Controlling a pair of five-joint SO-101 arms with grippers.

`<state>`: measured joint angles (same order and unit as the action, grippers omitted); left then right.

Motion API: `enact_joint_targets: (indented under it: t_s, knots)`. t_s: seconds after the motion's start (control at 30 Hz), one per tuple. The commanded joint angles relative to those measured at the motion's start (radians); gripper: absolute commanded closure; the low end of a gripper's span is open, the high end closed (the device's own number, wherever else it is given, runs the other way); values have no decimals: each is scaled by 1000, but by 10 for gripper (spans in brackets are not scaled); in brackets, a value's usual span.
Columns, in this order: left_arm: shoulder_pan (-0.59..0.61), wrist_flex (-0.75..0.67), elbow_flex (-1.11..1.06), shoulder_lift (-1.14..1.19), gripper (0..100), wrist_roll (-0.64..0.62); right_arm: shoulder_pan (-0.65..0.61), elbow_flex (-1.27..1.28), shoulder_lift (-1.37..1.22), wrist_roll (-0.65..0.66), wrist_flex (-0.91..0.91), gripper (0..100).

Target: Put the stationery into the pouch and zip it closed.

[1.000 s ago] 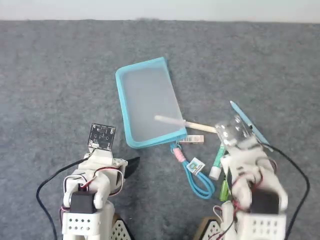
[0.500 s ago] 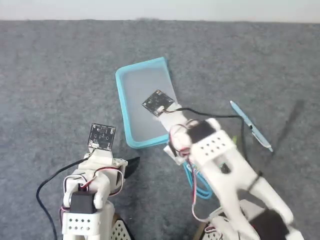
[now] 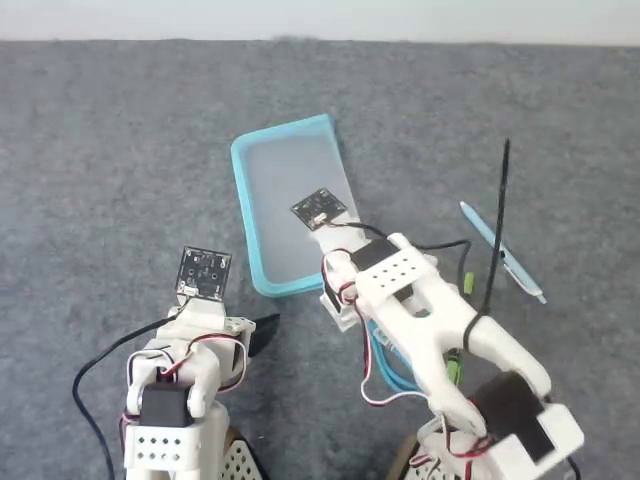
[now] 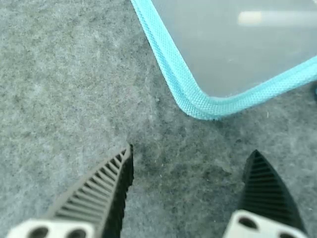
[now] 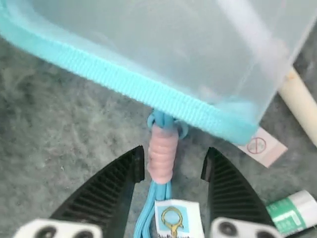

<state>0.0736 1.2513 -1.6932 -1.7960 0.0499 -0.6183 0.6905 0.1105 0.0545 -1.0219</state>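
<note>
"On the grey mat (image 3: 120,150), entry one?"

"Pouch (image 3: 285,190): translucent, teal-edged, lying flat ahead of both arms."

"Attachments?"

"Blue cord (image 5: 148,223), hanging off the pouch's near edge. It is carrying a pink sleeve (image 5: 162,158) just below that edge and a small printed tag (image 5: 173,218) further along."

"Entry two, right gripper?"

"Right gripper (image 5: 174,151): hovering low at the pouch's near edge. Its jaws are standing apart, one on either side of the pink sleeve, and are not clamping it."

"Entry three, left gripper?"

"Left gripper (image 4: 192,148): hanging over bare mat just short of the pouch's rounded corner. Its jaws are spread wide and gripping nothing."

"Stationery?"

"Wooden stick (image 5: 302,101): one end is poking out beside the pouch's corner, and the rest is showing blurred through the wall. White label (image 5: 261,145): lying just beside that corner. Green-and-white tube (image 5: 292,210): lying near the right gripper. Blue pen (image 3: 500,250): lying on the mat, well apart from the pouch."
</note>
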Motion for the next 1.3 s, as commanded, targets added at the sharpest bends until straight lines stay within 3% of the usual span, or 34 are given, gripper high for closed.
enact_joint_targets:
  t_s: [0.0,0.3,0.47,0.7,0.83,1.0,1.13,1.27]
  knots:
    - [8,6,8,-17,662,-6,-10,-60,-24,-12,45,801]
    - [8,6,8,-17,662,-6,-2,-64,-102,-12,73,812]
    - [5,6,8,-17,662,-6,1,-64,-102,-11,76,980]
    - [2,6,8,-17,662,-8,157,-71,-77,-9,67,992]
    - [28,-55,7,-17,662,18,229,-84,62,38,-13,992]
    - [216,-221,25,-17,662,311,234,-49,335,48,-113,992]
    - [331,-305,122,-11,660,270,248,6,552,64,-124,992]
    - [287,-301,295,17,660,264,257,64,723,89,-134,992]
